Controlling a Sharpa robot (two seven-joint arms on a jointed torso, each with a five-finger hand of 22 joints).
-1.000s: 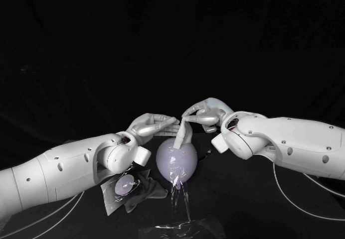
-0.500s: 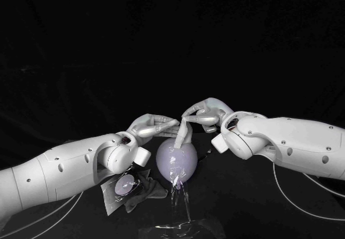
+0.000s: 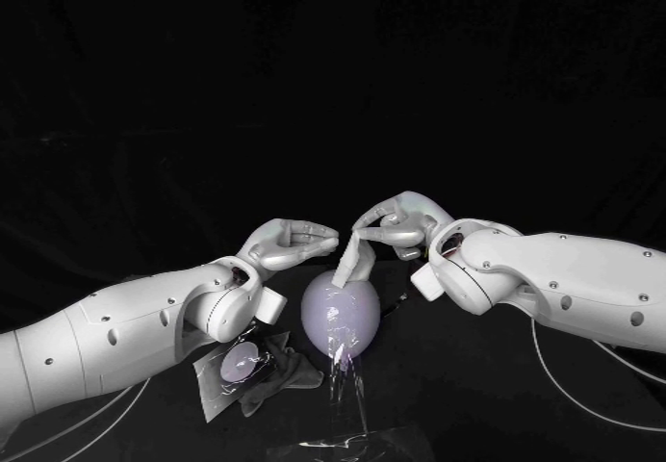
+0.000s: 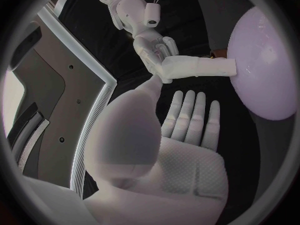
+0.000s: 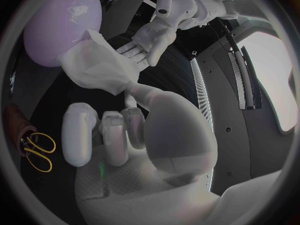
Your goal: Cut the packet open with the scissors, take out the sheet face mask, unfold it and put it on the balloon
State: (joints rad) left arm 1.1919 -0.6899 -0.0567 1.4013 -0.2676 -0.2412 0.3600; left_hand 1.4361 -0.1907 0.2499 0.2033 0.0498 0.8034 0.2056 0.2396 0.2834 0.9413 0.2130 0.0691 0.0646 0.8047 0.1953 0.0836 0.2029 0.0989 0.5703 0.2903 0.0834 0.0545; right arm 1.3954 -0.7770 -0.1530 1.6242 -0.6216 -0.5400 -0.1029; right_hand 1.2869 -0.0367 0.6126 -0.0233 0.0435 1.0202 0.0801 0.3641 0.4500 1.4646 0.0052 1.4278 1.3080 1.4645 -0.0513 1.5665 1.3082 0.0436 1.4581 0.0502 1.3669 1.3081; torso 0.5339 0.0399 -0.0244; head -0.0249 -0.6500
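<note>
**Head view.** You see the right hand (image 3: 399,223) pinching the upper end of the sheet face mask (image 3: 352,258). The mask is a pale folded strip that runs down from the fingertips to the balloon (image 3: 340,313), and its lower end touches the balloon's top. The left hand (image 3: 289,243) hangs just beside the strip, on the side away from the right hand, and grasps nothing. The balloon stands below and between the two hands. The packet (image 3: 239,366) lies on the bench (image 3: 472,395) beneath the left forearm, well apart from both hands. Crinkled clear film (image 3: 345,385) shows under the balloon.

**Left wrist view.** Note that the left hand (image 4: 178,155) is released: the palm is bare and the fingers (image 4: 187,112) are stretched out side by side. Beyond those fingertips the right hand (image 4: 153,47) grips one end of the sheet face mask (image 4: 197,67), whose other end meets the balloon (image 4: 265,70). The left thumb tip comes close to the gripped end; you cannot tell whether it touches.

**Right wrist view.** The right hand (image 5: 140,135) has its fingers (image 5: 103,135) folded in toward the palm and grasps the sheet face mask (image 5: 94,67). The mask spreads from the hand onto the balloon (image 5: 59,22). The left hand (image 5: 147,42) faces you flat-palmed just past the mask. The yellow-handled scissors (image 5: 37,150) lie to one side of the right hand, apart from it.
</note>
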